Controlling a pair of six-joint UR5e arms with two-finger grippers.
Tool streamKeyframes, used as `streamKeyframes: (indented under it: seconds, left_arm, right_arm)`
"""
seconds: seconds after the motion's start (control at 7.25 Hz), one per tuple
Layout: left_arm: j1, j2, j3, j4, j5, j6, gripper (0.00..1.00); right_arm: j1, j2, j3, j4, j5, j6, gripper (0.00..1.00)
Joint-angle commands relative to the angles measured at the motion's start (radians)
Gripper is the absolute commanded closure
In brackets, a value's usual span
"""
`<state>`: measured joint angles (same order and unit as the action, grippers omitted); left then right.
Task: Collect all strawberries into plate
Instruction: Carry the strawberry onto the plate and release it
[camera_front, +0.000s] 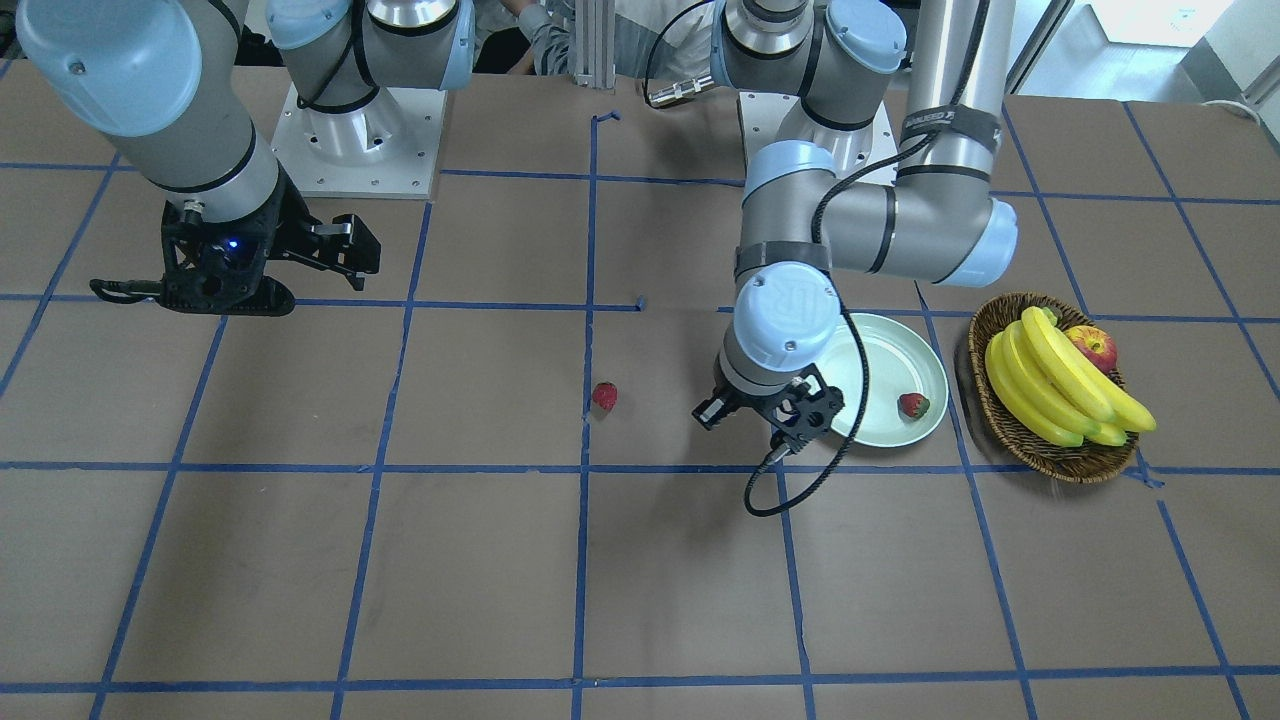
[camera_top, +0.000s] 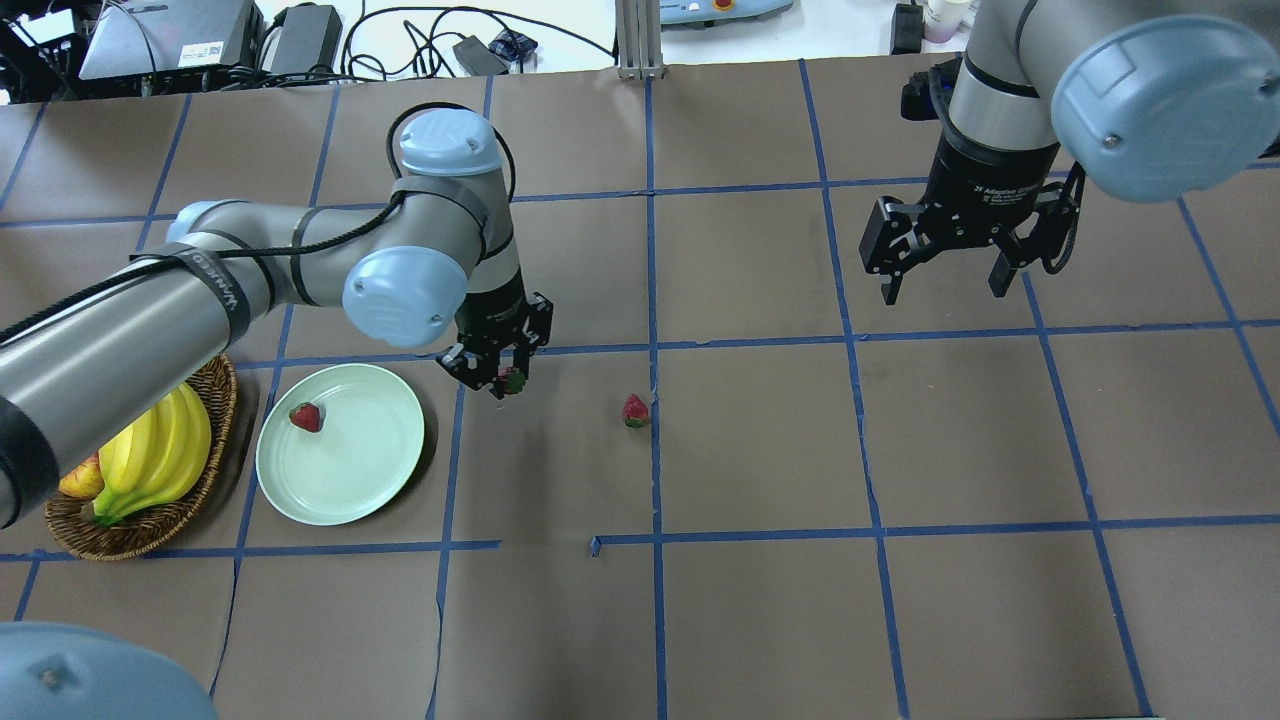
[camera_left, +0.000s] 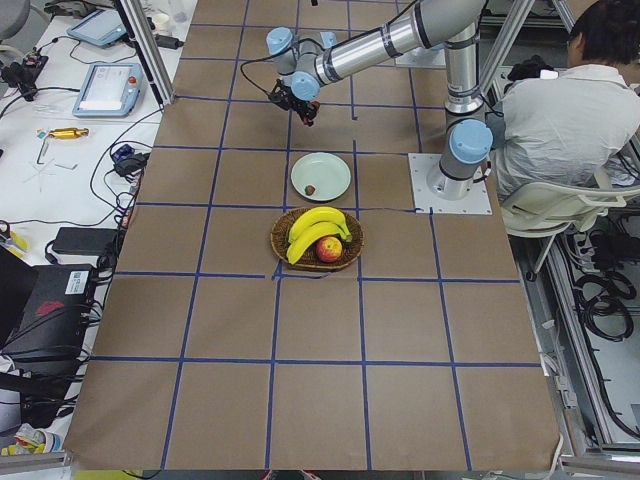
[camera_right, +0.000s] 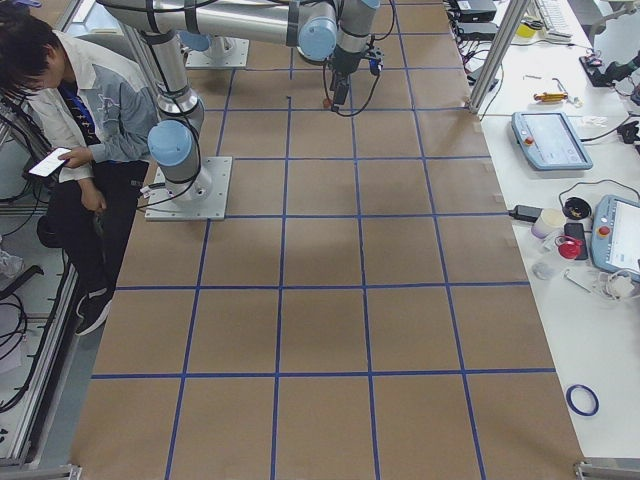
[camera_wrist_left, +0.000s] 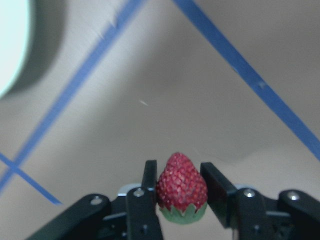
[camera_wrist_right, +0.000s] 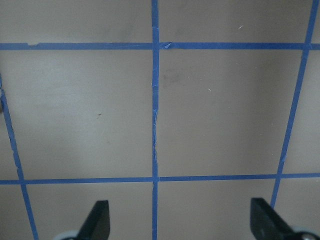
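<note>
Left wrist-mounted view: one small red strawberry with green leafy cap (camera_wrist_left: 181, 187) is clamped between the fingers (camera_wrist_left: 149, 175) of the left gripper (camera_wrist_left: 182, 170), cap toward the palm, tip pointing out past the fingertips. Brown paper table with blue tape grid (camera_wrist_left: 200, 90) shows beyond it.

Overhead: a second small red strawberry (camera_top: 634, 411) lies on the table apart from those fingers, on the side away from the plate. On the fingers' other side a third strawberry (camera_top: 306, 417) lies inside the round pale mint-green glossy plate (camera_top: 340, 480). Plate rim is near the left fingers, not touching.

The right gripper (camera_top: 944, 293) hangs over the table with fingers spread wide, grasping nothing, well apart from every strawberry.

Past the plate from the left fingers: brown woven wicker basket (camera_top: 215, 400) holding yellow bananas (camera_top: 160, 455) and a red-yellow apple (camera_top: 82, 478).
</note>
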<state>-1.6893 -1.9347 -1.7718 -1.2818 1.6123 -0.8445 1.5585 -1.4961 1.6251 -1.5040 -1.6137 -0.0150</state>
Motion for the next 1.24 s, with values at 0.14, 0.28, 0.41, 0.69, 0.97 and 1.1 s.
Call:
streamKeyframes:
  seconds: [0.14,0.28,0.41,0.69,0.97,1.1]
  left_arm:
    - [0.169,0.025,-0.049,-0.082,0.179,0.483,1.0]
    - [0.193,0.023,-0.079,-0.08,0.236,0.519,1.0]
    - [0.198,0.002,-0.08,-0.062,0.235,0.518,0.05]
    - [0.198,-0.001,-0.077,-0.053,0.233,0.527,0.0]
    - [0.172,0.031,-0.014,-0.053,0.194,0.518,0.0]
    - [0.146,0.04,0.012,-0.054,0.114,0.512,0.0]
  right_arm:
    - [0.0,-0.003,-0.002,-0.007,0.0,0.0,0.0]
    - [0.0,-0.003,-0.002,-0.01,-0.002,0.0,0.0]
    - [0.0,-0.004,-0.001,-0.01,0.0,0.0,0.0]
    - [0.0,0.0,0.001,-0.012,0.0,-0.005,0.0]
    - [0.0,-0.001,0.001,-0.012,0.005,0.0,0.0]
    - [0.0,0.0,0.002,-0.012,0.005,0.0,0.0]
